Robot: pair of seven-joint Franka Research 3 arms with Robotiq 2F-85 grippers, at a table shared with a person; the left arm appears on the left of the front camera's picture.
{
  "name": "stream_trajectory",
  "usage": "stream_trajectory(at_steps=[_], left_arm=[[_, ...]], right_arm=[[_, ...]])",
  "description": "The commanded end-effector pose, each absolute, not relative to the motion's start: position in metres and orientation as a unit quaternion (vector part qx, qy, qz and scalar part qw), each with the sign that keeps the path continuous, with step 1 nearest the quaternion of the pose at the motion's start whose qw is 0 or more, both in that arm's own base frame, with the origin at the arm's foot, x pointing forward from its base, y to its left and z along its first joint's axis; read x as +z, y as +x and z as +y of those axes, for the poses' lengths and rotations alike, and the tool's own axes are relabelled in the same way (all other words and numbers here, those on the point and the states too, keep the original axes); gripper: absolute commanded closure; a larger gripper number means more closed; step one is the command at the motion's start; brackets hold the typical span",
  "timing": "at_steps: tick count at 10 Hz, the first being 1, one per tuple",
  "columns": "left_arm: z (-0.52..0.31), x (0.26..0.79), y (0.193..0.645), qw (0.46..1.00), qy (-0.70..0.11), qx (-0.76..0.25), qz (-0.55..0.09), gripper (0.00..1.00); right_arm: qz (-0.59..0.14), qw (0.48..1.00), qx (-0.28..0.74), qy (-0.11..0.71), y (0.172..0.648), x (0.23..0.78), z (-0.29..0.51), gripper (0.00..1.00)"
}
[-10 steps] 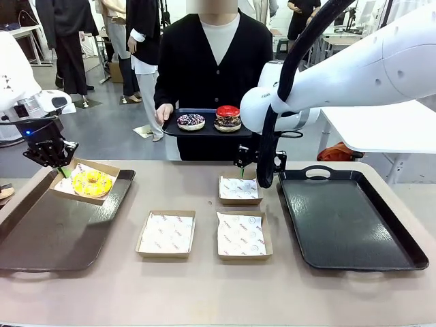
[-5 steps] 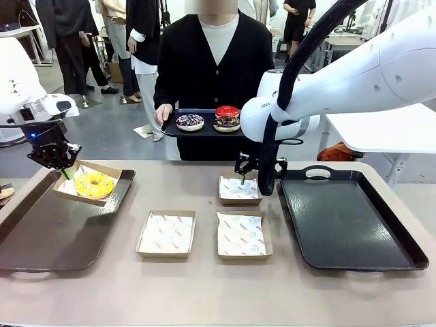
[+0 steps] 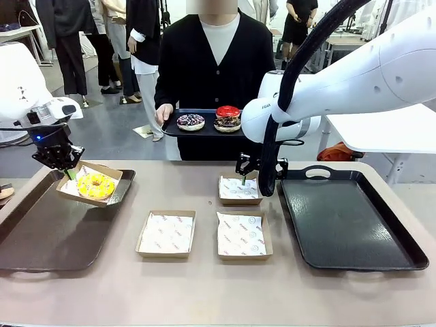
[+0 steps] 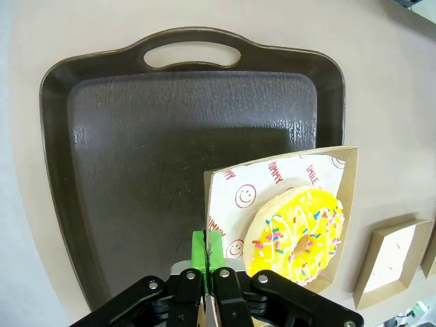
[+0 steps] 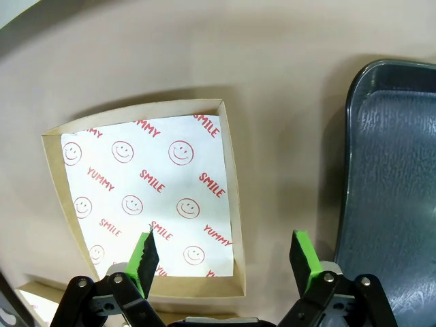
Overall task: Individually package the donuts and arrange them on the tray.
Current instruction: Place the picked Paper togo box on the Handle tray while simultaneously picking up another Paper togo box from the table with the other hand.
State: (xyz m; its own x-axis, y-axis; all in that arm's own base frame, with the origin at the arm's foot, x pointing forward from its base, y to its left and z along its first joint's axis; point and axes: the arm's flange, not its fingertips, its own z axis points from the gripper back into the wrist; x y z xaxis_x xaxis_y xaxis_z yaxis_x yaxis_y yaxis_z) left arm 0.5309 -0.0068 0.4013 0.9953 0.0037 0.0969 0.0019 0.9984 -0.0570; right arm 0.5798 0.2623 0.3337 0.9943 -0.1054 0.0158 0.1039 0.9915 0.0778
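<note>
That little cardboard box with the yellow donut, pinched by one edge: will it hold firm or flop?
It probably flexes a bit: the left gripper clamps only one thin wall of the box, so the far side may sag. The yellow donut sits loose inside and looks heavy for such thin card, so it may slide if the box tilts.

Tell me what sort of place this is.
Probably a robotics lab playing donut shop: the left gripper clamps a box holding a yellow donut, a person holds a tray of donuts, bystanders stand behind.
</note>
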Motion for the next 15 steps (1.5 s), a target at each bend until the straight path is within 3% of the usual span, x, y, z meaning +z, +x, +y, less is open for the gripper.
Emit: stream_trajectory(at_steps=[1, 13, 14, 15], left_arm=[[-0.007, 0.396, 0.541, 0.998, -0.016, 0.002, -0.055, 0.99], [-0.011, 0.378, 0.576, 0.998, -0.030, 0.018, -0.054, 0.99], [-0.012, 0.378, 0.576, 0.998, -0.034, 0.016, -0.058, 0.58], [-0.012, 0.377, 0.576, 0.998, -0.033, 0.015, -0.058, 0.44]], right_arm=[[-0.023, 0.998, -0.048, 0.029, 0.584, 0.326, 0.260, 0.00], [-0.012, 0.998, -0.044, 0.034, 0.590, 0.316, 0.257, 0.00], [-0.017, 0.998, -0.038, 0.036, 0.589, 0.316, 0.256, 0.42], [-0.016, 0.999, -0.037, 0.036, 0.589, 0.315, 0.256, 0.59]])
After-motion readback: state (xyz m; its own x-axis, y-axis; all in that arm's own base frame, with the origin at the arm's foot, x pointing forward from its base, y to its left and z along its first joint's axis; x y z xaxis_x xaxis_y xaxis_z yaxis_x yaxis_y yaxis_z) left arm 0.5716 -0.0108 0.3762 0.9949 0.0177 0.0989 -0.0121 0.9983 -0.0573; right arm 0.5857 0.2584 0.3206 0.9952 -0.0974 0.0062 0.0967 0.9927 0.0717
